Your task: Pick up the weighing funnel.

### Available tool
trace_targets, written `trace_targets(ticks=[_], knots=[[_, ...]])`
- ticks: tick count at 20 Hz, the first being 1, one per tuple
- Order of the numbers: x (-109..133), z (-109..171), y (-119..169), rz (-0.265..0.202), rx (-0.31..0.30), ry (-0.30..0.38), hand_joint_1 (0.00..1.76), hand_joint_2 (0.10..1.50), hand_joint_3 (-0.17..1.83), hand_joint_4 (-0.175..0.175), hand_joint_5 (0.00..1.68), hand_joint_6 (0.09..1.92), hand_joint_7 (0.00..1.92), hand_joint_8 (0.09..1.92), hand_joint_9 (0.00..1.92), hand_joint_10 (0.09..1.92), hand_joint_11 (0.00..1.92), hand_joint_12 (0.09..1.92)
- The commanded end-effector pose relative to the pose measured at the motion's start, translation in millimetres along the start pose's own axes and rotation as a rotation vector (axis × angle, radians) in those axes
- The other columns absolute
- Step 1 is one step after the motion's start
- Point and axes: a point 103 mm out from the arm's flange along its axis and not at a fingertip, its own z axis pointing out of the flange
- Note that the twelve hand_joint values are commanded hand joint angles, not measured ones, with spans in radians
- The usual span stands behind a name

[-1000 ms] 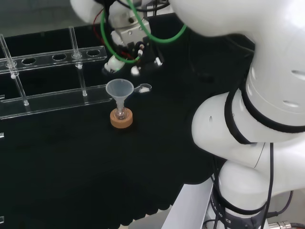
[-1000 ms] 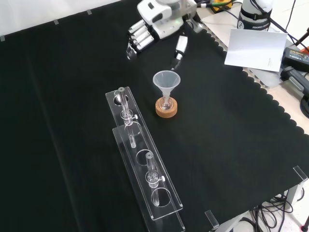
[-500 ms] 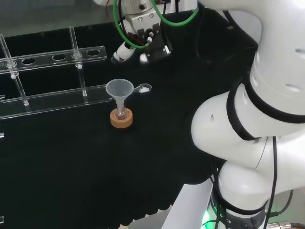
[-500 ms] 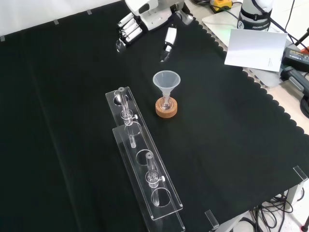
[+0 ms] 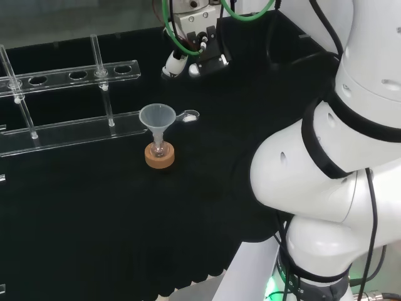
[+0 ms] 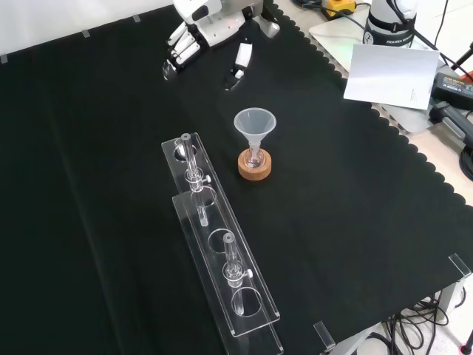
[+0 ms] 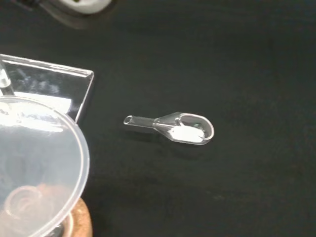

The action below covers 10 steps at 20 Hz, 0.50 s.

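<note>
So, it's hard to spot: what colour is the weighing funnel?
The weighing funnel is clear, with something white inside; the wrist view shows it best.

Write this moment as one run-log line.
hand: open, empty | small clear scoop-shaped weighing funnel: lying on black cloth, untouched | pick: not yet done

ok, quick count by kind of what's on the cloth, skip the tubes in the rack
Funnel: 1
Weighing funnel: 1
Small flask: 1
Cork ring: 1
Clear rack: 1
Total: 5
</note>
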Motion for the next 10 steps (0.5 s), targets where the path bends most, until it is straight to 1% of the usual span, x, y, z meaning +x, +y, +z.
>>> trace_targets(ticks=[1, 4, 6, 10], knots=[[-19, 27, 58, 0.053, 0.016, -0.110, 0.87, 0.72, 0.43, -0.059, 0.53, 0.09, 0.32, 0.73, 0.57, 0.64, 0.38, 1.36], [-16, 42, 71, 0.057, 0.027, -0.132, 0.88, 0.71, 0.45, -0.051, 0.57, 0.09, 0.33, 0.73, 0.57, 0.63, 0.39, 1.35], [-15, 51, 78, 0.061, 0.038, -0.133, 0.88, 0.71, 0.46, -0.046, 0.59, 0.09, 0.33, 0.73, 0.58, 0.63, 0.40, 1.35], [-14, 66, 91, 0.059, 0.077, -0.148, 0.86, 0.69, 0.49, -0.040, 0.64, 0.09, 0.36, 0.73, 0.59, 0.62, 0.41, 1.34]])
